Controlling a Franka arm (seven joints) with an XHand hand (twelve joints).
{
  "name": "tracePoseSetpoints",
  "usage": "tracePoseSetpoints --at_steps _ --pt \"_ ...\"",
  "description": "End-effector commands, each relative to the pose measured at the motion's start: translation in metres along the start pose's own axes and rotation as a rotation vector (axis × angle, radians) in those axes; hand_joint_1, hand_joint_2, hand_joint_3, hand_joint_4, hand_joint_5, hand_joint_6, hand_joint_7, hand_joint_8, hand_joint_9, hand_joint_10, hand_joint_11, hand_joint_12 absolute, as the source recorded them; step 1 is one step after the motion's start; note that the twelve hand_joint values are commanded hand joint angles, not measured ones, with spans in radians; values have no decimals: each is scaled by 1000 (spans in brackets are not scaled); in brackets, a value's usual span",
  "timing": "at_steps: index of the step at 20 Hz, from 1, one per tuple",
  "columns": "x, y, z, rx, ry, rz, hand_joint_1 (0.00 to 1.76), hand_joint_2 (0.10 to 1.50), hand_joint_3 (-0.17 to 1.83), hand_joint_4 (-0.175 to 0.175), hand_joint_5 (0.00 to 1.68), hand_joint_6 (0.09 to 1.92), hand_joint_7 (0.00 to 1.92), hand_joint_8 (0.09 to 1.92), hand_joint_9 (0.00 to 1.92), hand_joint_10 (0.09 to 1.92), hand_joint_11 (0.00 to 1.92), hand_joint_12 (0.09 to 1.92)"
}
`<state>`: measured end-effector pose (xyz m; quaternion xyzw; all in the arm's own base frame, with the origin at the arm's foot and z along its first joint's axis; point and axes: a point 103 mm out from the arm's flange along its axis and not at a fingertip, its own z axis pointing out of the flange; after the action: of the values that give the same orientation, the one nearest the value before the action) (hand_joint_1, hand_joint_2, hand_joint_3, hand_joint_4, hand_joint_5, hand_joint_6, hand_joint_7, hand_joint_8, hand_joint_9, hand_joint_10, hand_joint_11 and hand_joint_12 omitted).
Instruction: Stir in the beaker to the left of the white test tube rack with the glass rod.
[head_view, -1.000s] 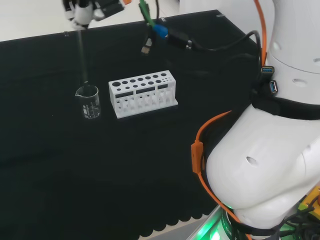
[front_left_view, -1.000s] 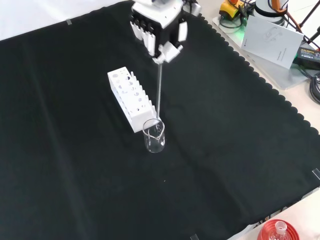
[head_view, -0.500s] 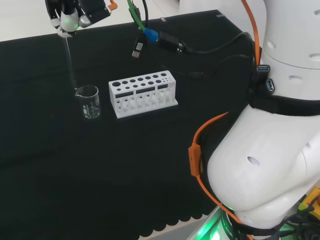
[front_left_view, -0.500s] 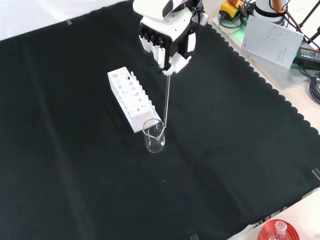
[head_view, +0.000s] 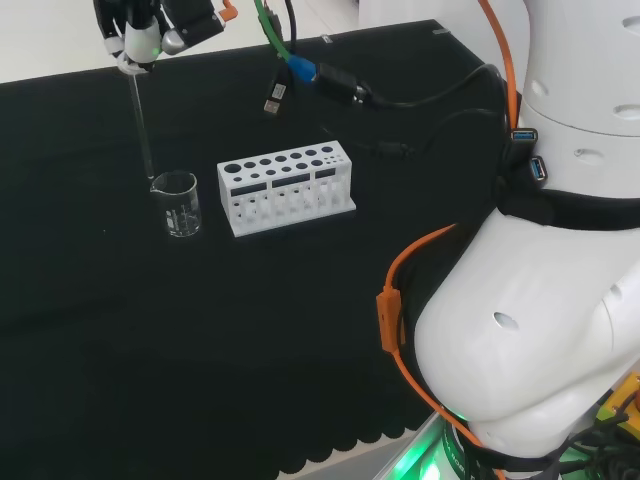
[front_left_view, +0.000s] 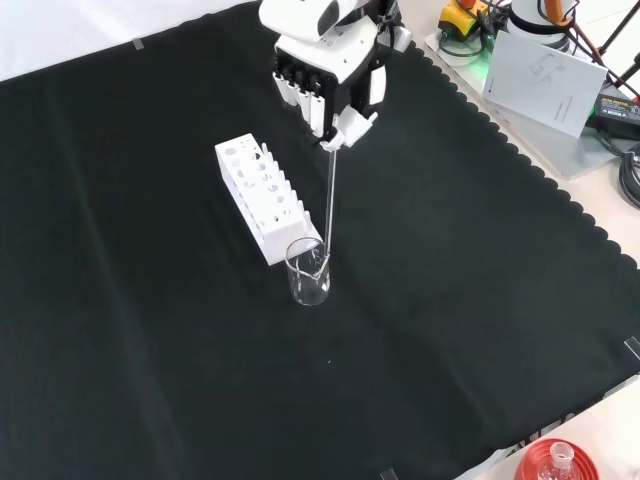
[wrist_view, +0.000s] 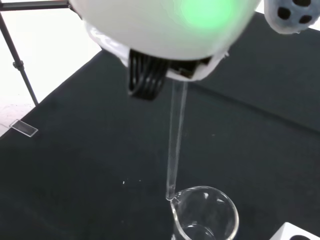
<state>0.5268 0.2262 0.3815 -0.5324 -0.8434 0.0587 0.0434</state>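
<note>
While the black and white hand (front_left_view: 325, 75) pinches the thin clear glass rod (front_left_view: 329, 200) upright, its tip meets the lip of the small clear glass beaker (front_left_view: 308, 272) below the hand; next, shift inward and lower.

This is a robotics lab set up for chemistry handling — a bench covered with black cloth (front_left_view: 480, 330) with a scalloped edge carries laboratory ware: a clear glass beaker (front_left_view: 309, 272), a white test tube rack (front_left_view: 259, 198) and a glass rod (front_left_view: 329, 200). A flask on a red ribbed stand (front_left_view: 556, 462) shows at the bench's corner. Beside the cloth lie cables (head_view: 330, 75), electronics and a paper sheet (front_left_view: 545, 75) — test-rig clutter, not household things.
</note>
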Motion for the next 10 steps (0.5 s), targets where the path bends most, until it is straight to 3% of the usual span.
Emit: tracePoseSetpoints --at_steps 1,10 --pt "-11 0 4 4 16 13 1344 458 934 -175 1290 631 1558 432 1815 87 1692 389" --pt "-27 -1 14 19 20 20 1344 459 933 -175 1290 630 1560 427 1817 87 1692 387"
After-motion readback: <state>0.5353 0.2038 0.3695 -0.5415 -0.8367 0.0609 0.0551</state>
